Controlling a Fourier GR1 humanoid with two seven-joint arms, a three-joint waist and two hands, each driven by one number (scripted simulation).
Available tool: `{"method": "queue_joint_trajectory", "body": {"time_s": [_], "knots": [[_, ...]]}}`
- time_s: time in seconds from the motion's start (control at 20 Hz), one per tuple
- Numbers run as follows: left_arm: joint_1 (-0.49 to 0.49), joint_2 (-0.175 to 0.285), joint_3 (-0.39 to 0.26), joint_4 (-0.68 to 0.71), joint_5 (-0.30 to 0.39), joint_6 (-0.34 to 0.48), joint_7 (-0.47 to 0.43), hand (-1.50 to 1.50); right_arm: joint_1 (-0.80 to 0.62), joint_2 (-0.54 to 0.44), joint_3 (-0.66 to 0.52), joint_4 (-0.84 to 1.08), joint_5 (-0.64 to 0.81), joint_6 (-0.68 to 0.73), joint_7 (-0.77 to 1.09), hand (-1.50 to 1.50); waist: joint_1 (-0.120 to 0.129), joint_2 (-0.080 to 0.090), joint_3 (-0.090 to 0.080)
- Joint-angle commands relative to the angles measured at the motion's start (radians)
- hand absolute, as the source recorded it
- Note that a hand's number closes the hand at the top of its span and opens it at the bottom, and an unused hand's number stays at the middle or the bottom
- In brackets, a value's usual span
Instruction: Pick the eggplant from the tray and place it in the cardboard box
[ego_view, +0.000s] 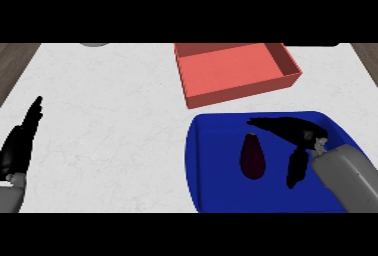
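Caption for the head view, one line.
Right robot hand open over blue tray beside eggplant; red box beyond.

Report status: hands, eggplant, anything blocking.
Left hand open, resting left. Right hand open beside eggplant. Eggplant on tray. Nothing between tray and box.

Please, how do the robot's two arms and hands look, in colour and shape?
The left forearm and right forearm are plain grey, smooth and rounded. The left hand and right hand are black, with slim fingers. No cables or markings show.
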Motion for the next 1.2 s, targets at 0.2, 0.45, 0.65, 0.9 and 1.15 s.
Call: {"method": "queue_joint_trajectory", "body": {"time_s": [0.2, 0.45, 0.65, 0.9, 1.15], "knots": [[-0.036, -0.045, 0.023, -0.017, -0.064, -0.011, 0.049, 0.00, 0.077, 0.045, -0.041, -0.023, 0.087, 0.025, -0.048, -1.50, -0.003, 0.004, 0.004], [0.047, -0.057, 0.046, -0.069, -0.072, -0.040, 0.026, 0.00, 0.032, 0.132, -0.066, -0.047, 0.080, 0.114, 0.002, -1.50, 0.002, 0.003, 0.004], [-0.033, -0.066, 0.084, 0.047, -0.078, -0.059, -0.004, 0.00, 0.059, 0.139, -0.110, -0.102, 0.074, 0.119, -0.039, -1.50, -0.004, 0.004, 0.004], [0.104, -0.080, 0.081, -0.169, -0.092, -0.071, 0.055, 0.00, 0.084, 0.223, -0.109, -0.207, 0.077, 0.198, 0.100, -1.50, 0.003, 0.001, 0.004], [0.024, -0.104, 0.110, -0.003, -0.114, -0.063, -0.032, 0.00, 0.073, 0.212, -0.053, -0.076, 0.207, 0.149, 0.061, -1.50, 0.003, 0.005, 0.004]]}}
